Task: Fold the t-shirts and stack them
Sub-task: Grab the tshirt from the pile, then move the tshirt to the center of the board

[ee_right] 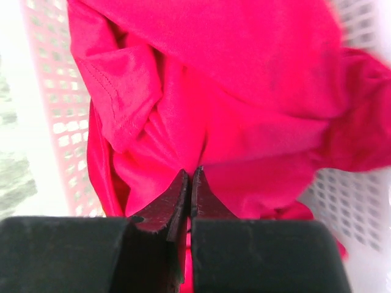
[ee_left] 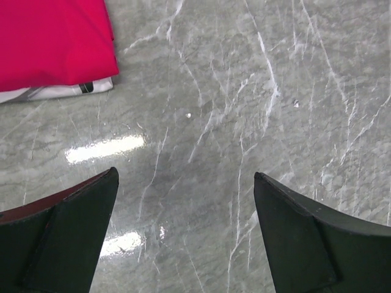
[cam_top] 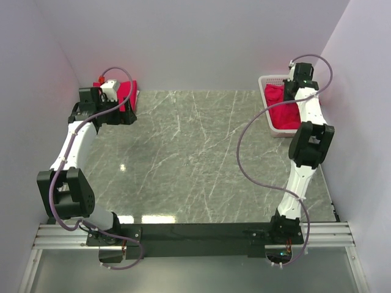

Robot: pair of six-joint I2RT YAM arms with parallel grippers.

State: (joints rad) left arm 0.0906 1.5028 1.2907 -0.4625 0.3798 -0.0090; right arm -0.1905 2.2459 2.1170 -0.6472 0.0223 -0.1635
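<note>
Crumpled crimson t-shirts (ee_right: 232, 91) fill the white lattice basket (ee_right: 49, 122) at the back right (cam_top: 267, 82). My right gripper (ee_right: 190, 174) reaches down into that basket, shut on a fold of a red t-shirt; red cloth shows in the slit between its fingers. At the back left lies a folded red t-shirt stack (cam_top: 125, 94), seen in the left wrist view as a flat red fold (ee_left: 55, 36) with a pale edge under it. My left gripper (ee_left: 184, 176) hovers open over bare marble just in front of that stack, holding nothing.
The grey marble table (cam_top: 183, 159) runs between the stack and the basket. White walls close in on the left, back and right. A small orange bit (cam_top: 98, 82) on my left gripper is its cable's connector. Purple cables loop off both arms.
</note>
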